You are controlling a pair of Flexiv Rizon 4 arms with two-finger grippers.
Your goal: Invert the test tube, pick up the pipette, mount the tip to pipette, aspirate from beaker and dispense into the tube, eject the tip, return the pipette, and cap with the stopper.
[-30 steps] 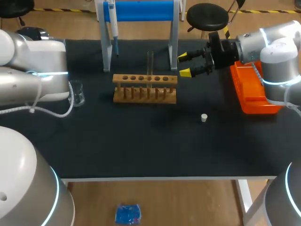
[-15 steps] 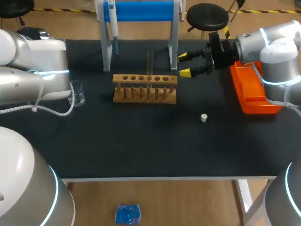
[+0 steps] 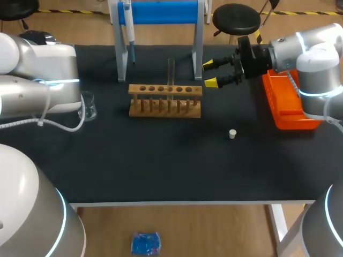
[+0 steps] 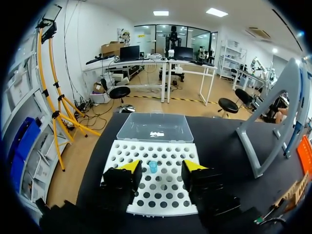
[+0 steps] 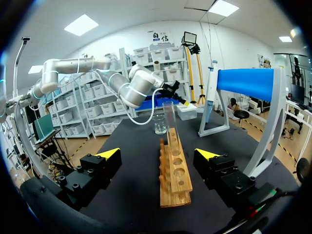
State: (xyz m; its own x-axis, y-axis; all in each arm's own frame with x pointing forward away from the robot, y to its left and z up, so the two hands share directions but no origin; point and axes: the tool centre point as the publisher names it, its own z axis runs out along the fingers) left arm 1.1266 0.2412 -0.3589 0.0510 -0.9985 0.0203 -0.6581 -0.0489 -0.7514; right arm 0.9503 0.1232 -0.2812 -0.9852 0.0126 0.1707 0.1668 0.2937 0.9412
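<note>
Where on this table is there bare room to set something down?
The widest bare patch is the black mat between the wooden rack and the front edge of the table, left of the stopper. A narrower gap lies between the rack and the beaker. The back is crowded: blue stand, rack and right gripper sit close.

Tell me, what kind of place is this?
Probably a science lab: a wooden rack holds a glass test tube, a pipette hangs on a blue stand, and a small beaker stands nearby.
</note>
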